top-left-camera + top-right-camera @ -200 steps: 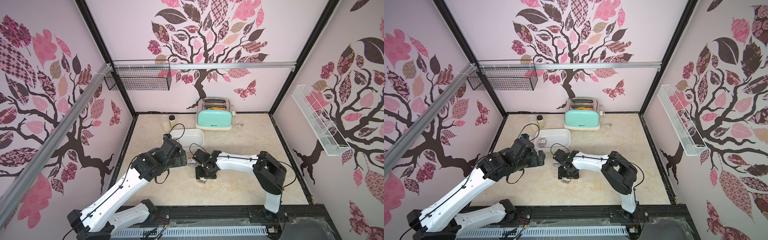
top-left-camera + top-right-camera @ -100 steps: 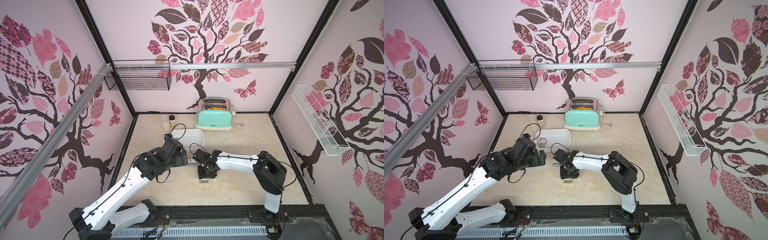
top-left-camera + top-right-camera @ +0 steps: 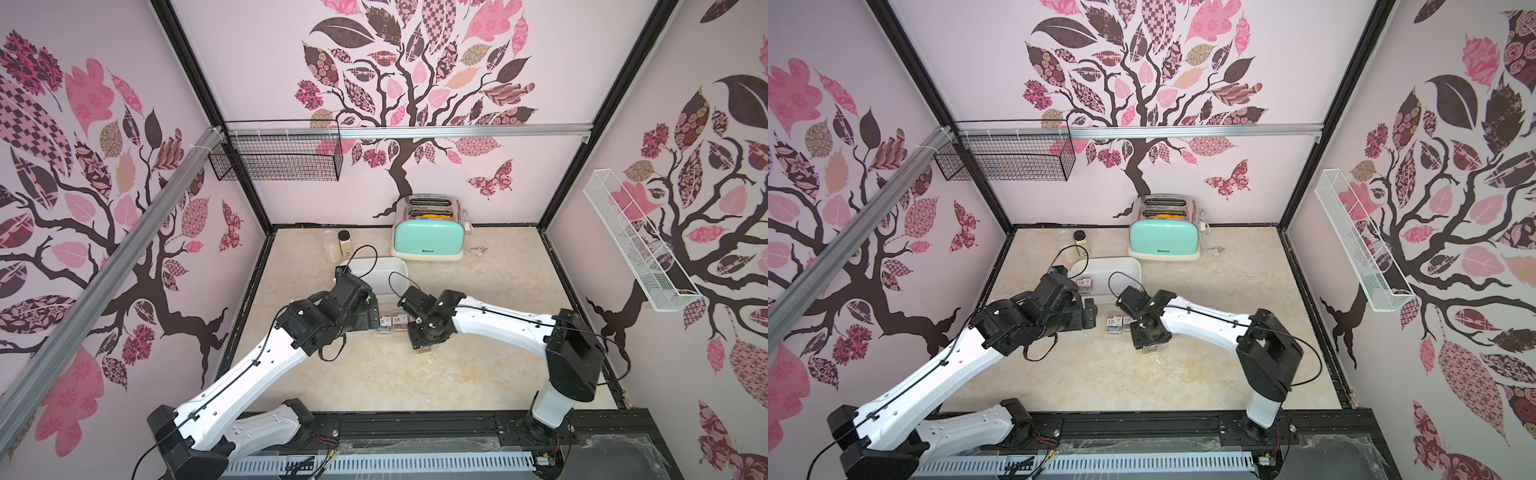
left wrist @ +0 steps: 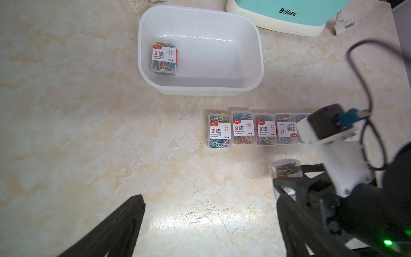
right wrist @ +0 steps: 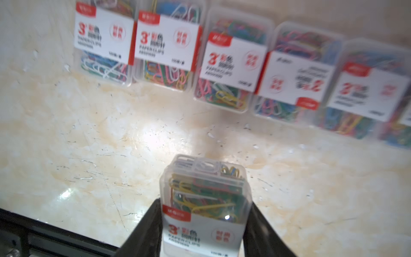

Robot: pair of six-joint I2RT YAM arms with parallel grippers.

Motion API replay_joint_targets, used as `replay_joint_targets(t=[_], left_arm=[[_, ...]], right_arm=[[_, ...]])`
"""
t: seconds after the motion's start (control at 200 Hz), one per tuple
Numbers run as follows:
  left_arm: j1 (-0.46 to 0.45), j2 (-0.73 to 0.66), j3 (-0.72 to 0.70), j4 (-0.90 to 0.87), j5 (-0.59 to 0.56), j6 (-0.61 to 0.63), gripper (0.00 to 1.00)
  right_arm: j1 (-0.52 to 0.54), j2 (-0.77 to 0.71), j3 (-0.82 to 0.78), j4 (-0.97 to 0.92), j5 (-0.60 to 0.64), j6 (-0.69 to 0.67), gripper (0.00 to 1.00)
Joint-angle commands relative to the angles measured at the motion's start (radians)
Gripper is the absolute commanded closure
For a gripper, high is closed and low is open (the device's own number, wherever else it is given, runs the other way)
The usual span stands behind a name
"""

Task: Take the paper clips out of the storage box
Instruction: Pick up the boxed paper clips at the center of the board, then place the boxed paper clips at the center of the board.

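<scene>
On the surface [image 3: 457, 374], pale and marble-patterned, the following are entered, largest first.

Toaster [image 3: 428, 245], one: mint green, set at the far edge, about midway along it.

Storage box [image 4: 200, 89], one: white tub, placed before the toaster and toward the left edge, its long sides parallel to the far edge. It is judged all but emptied.

Jars [image 3: 336, 245], two: stood close together at the far edge, left of the toaster.

Left tool [image 4: 209, 195], one: released, jaws spread wide with nothing between them, hung over bare surface on the near side of the box.

Right tool [image 5: 204, 205], one: clenched on the held case [image 5: 200, 178], which is pinched across its narrow width, nearer the near edge than the row. It is lifted clear of the surface.

Paper-clip cases, clear, with white-and-red labels:
- row of cases [image 4: 264, 132]: laid flat, side against side, along the box's near wall but apart from it. Five are counted in full, and a sliver of a sixth is seen in the right wrist view.
- last case [image 4: 164, 57], one: lying flat inside the box at its left end, long axis pointed from near wall to far wall.

Relation judged decisive: the last case lies beyond the left tool, over the near wall and a little toward the left edge. The left arm is the nearer.
</scene>
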Motion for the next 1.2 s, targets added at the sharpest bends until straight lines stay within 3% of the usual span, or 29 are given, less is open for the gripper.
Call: replay_joint_targets(t=[0.0,0.235,0.49,1.195], left_arm=[[0.003,0.023,0.041,0.035,0.008,0.028,0.02],[0.004,0.090,0.078,0.087,0.035,0.057,0.02],[0.006,0.163,0.114,0.116,0.074,0.090,0.02],[0.077,0.209,0.104,0.164,0.194,0.151,0.02]], right_arm=[[-0.124,-0.116,0.028,-0.074,0.060,-0.130,0.60],[-0.383,-0.143,0.027,-0.082,0.010,-0.357,0.61],[-0.571,-0.126,0.014,-0.035,-0.015,-0.421,0.61],[-0.828,0.062,0.037,0.011,0.058,-0.474,0.66]])
